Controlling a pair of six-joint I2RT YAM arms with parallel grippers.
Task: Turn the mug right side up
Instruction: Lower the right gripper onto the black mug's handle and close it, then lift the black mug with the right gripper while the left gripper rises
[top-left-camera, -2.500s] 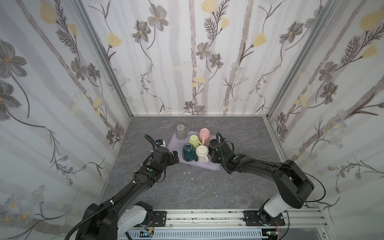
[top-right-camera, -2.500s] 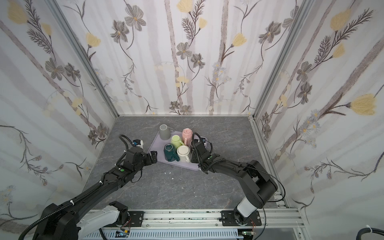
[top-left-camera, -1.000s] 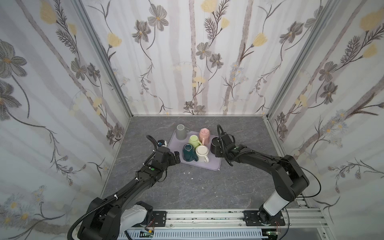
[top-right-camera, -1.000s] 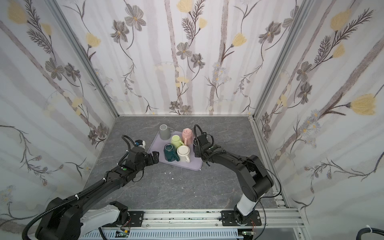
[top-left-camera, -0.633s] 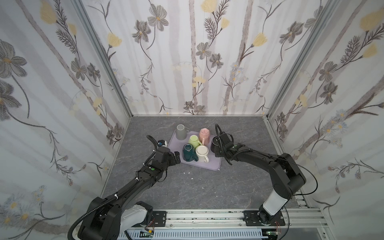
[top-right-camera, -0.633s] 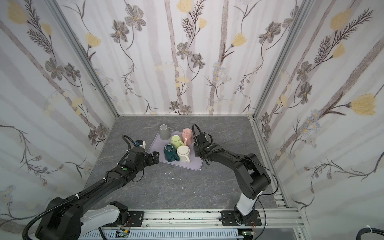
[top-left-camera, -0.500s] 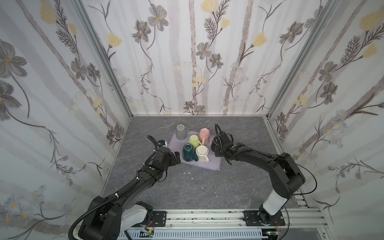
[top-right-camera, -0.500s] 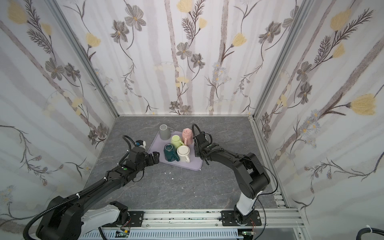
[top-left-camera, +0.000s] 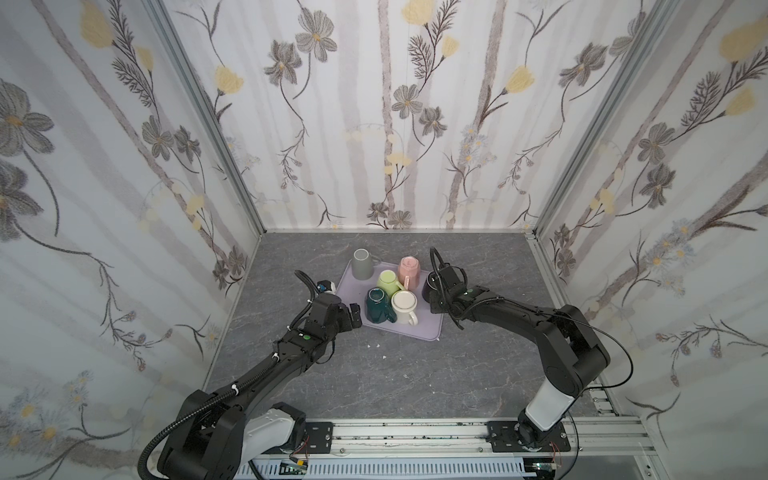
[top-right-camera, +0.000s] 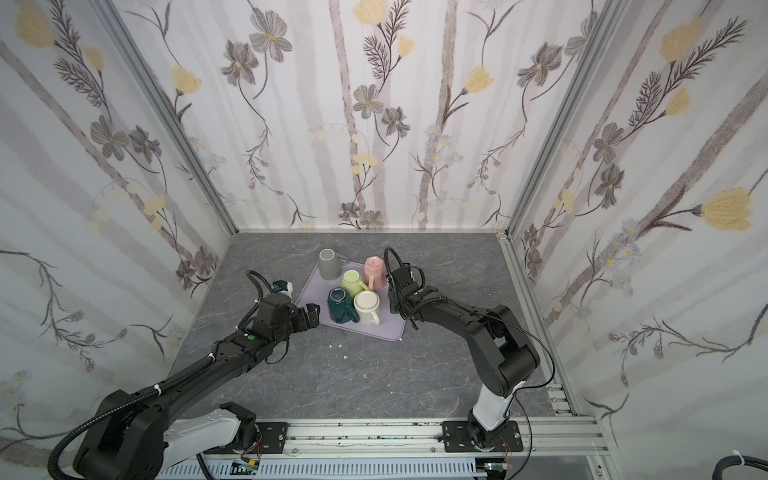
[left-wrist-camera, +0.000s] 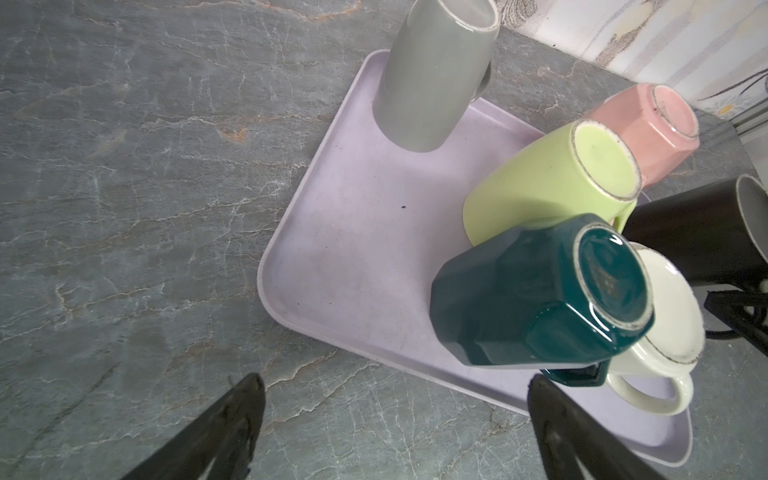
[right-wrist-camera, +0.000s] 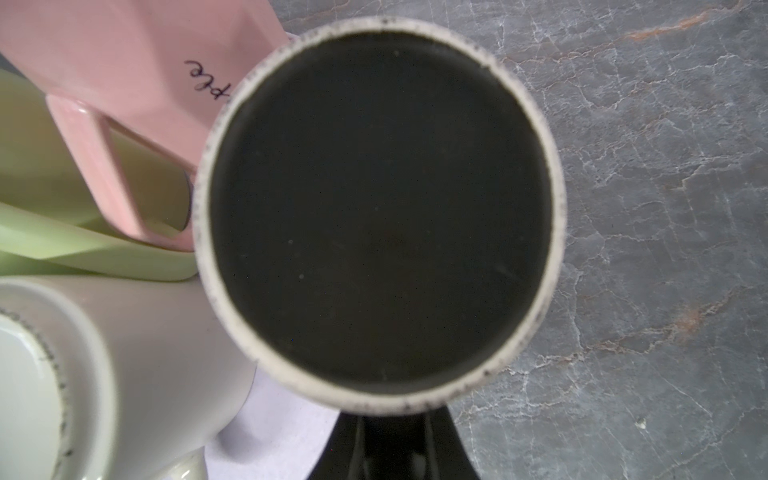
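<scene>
Six mugs (top-left-camera: 376, 301), one tray (left-wrist-camera: 353, 257); left fingers (left-wrist-camera: 232, 419) wide apart, right fingers (right-wrist-camera: 345, 449) at black mug (right-wrist-camera: 374, 208), grip unclear

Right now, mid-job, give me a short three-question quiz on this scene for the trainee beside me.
1. True or false: the left end effector is open.
2. Which mug is nearest it? A grey mug; B dark green mug; C pink mug.
3. What colour is the mug at the right end effector?
Key: 1 true; 2 B; 3 black.
</scene>
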